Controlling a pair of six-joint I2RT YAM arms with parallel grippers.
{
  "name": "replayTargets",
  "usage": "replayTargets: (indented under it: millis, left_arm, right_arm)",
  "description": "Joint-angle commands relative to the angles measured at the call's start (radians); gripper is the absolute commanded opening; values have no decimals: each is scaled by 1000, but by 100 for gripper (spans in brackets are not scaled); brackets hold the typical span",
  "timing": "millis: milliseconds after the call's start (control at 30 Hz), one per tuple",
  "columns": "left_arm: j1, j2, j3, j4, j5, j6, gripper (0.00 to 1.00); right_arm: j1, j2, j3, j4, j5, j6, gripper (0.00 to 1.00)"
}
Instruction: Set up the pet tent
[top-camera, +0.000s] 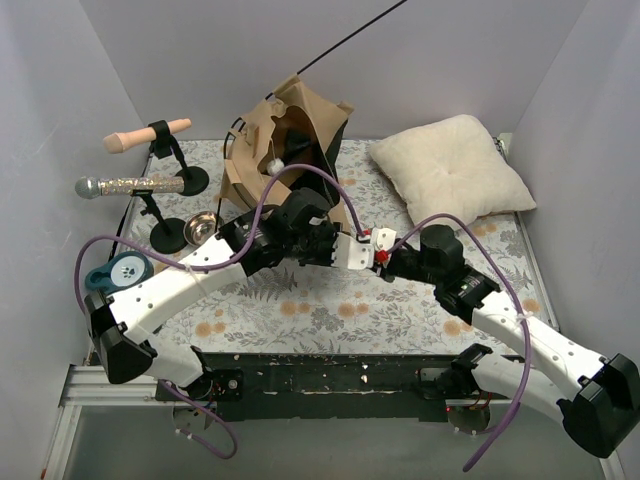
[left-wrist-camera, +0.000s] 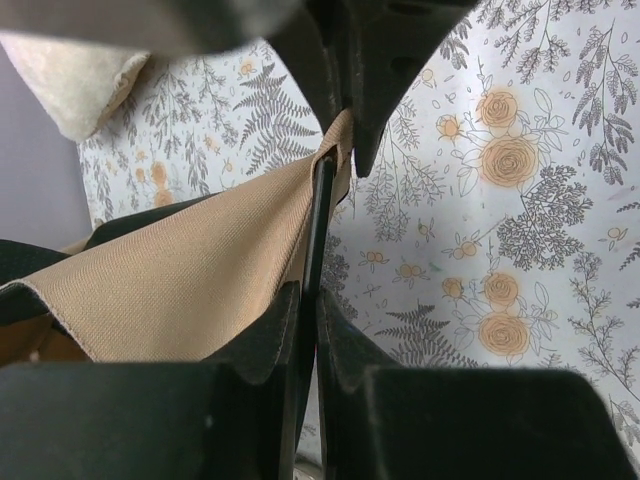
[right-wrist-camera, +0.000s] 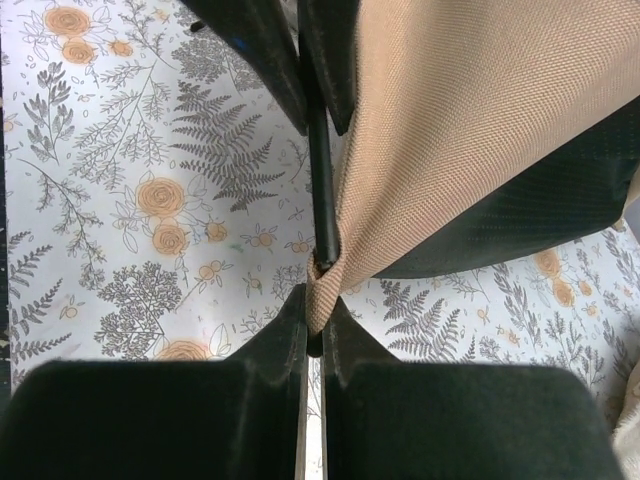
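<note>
Seen from overhead, the pet tent (top-camera: 290, 140) sags half-raised at upper centre of the floral-clothed table (top-camera: 300, 310). Its upper pole (top-camera: 350, 38) juts toward the top right of the frame, a white pom-pom (top-camera: 277, 163) hangs at its dark doorway, and a cream pillow (top-camera: 450, 170) lies just to its right. A metal bowl (top-camera: 203, 228) sits at left. Only this view takes in the whole tent, but the jaws, meeting just below it at mid-frame, are too small to read.

The wrist cameras supply that detail. In the left wrist view, the left gripper (left-wrist-camera: 308, 312) at the bottom of the frame is pinched tight on a black pole (left-wrist-camera: 318, 230), with tan fabric spreading to the left. The pillow's corner shows at upper left.

In the right wrist view, the right gripper (right-wrist-camera: 315, 310) is likewise clamped closed at bottom centre. It nips the fabric corner (right-wrist-camera: 318, 285) where the pole's end enters it. The opposing fingers grip the pole just above.
</note>
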Motion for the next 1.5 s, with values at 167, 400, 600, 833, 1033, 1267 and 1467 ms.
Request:
replayTargets:
  millis: [167,400,600,833,1033,1267,1467]
  left_arm:
    - [-22,-72,-102,38,-235,97,0]
    - [-68,-80,-160,92,-308,153,0]
    - [-98,-97,-244,181,-413,219,0]
    - [-139,-113,-306,288,-482,285,0]
    - [-202,-198,-465,426,-515,438,0]
    - [-260,-255,-573,549,-542,495,0]
    - [-288,-242,-602,568,-546,484,0]
  right_arm:
    - [10,28,110,-59,-127,70,1]
    - [10,66,157,-146,-188,72,1]
    - [10,106,205,-229,-230,73,1]
    - [10,146,229,-255,-276,119,1]
    - [10,192,271,-293,-337,162,1]
    - [10,232,288,-277,-373,280,1]
    - [10,246,294,-261,-390,322,1]
